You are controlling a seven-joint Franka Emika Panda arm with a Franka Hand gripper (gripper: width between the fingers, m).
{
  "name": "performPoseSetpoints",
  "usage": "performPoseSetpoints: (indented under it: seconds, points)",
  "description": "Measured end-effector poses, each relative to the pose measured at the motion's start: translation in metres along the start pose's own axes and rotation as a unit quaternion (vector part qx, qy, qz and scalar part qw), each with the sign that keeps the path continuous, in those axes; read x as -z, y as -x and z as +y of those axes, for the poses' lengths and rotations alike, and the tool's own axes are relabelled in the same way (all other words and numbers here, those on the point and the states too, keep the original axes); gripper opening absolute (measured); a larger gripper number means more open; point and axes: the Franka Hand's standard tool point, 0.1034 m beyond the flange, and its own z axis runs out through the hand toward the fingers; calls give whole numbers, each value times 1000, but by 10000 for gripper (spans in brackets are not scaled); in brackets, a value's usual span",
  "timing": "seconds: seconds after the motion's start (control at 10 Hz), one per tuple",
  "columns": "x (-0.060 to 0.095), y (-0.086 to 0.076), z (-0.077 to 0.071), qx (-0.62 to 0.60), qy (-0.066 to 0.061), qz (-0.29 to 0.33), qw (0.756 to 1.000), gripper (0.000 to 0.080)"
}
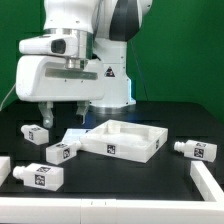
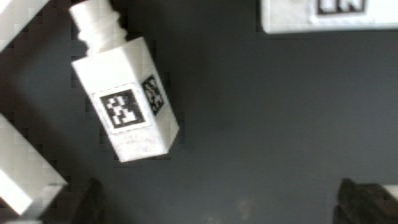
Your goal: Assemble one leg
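Several white legs with black-and-white tags lie on the black table: one (image 1: 38,133) under the arm, one (image 1: 62,151) beside the tabletop, one (image 1: 35,178) near the front and one (image 1: 197,150) at the exterior view's right. The large white square tabletop (image 1: 125,140) lies in the middle. My gripper (image 1: 64,115) hangs open and empty above the legs at the exterior view's left, touching nothing. In the wrist view one leg (image 2: 128,95) lies on the table ahead of my gripper (image 2: 222,205), outside the wide-open jaws. A tagged corner of the tabletop (image 2: 338,12) shows at the edge.
A white flat piece (image 1: 210,182) sticks in at the front of the exterior view's right and another white piece (image 1: 3,166) at its left edge. A white strip (image 2: 18,165) runs along the wrist view's edge. The table's front edge is close to the nearest leg.
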Motion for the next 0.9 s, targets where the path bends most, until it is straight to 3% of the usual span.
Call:
performPoseSetpoints:
  seconds: [0.3, 0.4, 0.6, 0.7, 0.8, 0.9]
  points:
    - [-1, 0, -2, -3, -1, 0, 1000, 649]
    - [-4, 2, -13, -52, 4, 4, 999, 649]
    - [4, 3, -55, -206, -13, -1, 978, 649]
    - [14, -4, -60, -239, -40, -28, 970, 649]
    - [17, -9, -47, -239, -33, -20, 970, 649]
    - [15, -7, -52, -239, -36, -23, 970, 649]
